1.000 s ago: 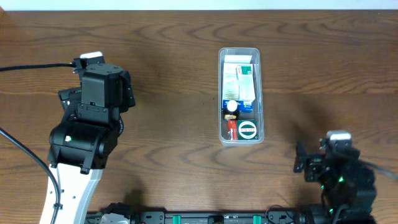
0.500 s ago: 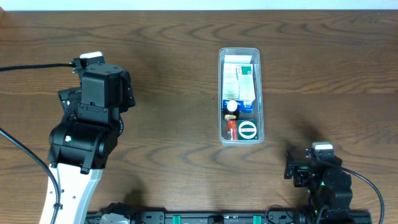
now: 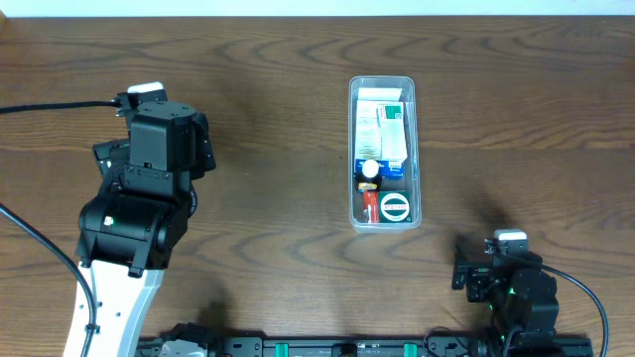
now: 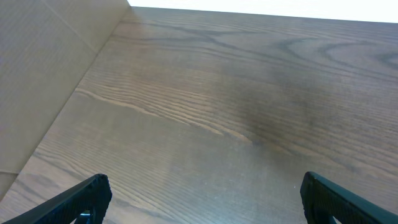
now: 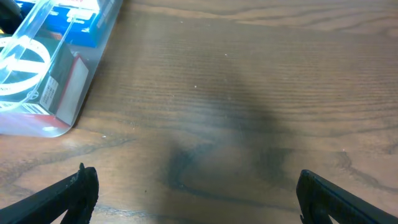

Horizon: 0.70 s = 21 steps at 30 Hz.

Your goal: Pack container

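Note:
The clear plastic container (image 3: 416, 159) lies lengthwise at the table's middle. It holds white and green boxes, a small white-capped bottle, a red item and a green box with a round white logo. Its near end also shows in the right wrist view (image 5: 62, 93). My left gripper (image 4: 199, 199) is open and empty over bare wood at the far left; in the overhead view both arms show. My right gripper (image 5: 196, 196) is open and empty, low at the front right, with the container off to its left. The right arm (image 3: 506, 283) sits near the front edge.
The wooden table (image 3: 268, 119) fills the views. A cardboard-coloured surface (image 4: 43, 68) rises at the left of the left wrist view. A black cable (image 3: 50, 107) runs to the left arm.
The right arm has drawn back toward the front edge and shifted left. The left arm and the container have not moved.

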### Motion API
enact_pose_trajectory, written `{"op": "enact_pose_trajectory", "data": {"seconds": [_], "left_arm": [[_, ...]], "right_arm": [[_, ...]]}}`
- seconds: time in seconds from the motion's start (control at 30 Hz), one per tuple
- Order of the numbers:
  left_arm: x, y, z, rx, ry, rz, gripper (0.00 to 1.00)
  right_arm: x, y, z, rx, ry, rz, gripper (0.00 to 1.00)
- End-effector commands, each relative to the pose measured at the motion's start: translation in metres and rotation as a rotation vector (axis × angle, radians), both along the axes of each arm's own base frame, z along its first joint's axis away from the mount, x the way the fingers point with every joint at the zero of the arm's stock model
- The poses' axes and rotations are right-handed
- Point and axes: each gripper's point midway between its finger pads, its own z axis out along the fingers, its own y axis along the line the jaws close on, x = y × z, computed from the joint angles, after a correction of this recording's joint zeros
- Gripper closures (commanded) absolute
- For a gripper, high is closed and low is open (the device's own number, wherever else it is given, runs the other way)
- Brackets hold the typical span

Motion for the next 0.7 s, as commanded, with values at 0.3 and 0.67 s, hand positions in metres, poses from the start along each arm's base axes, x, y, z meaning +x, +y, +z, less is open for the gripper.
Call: {"op": "enact_pose_trajectory", "data": {"seconds": [0.3, 0.67], "left_arm": [[0.0001, 0.0035, 0.0028, 0.017, 0.000, 0.006, 0.02], [-0.0013, 0.0037, 0.0017, 0.017, 0.001, 0.006, 0.02]], "right_arm": [[-0.0002, 0.0001, -0.0020, 0.019, -0.001, -0.011, 0.01], [-0.0002, 0.0001, -0.0020, 0.019, -0.001, -0.011, 0.01]]}}
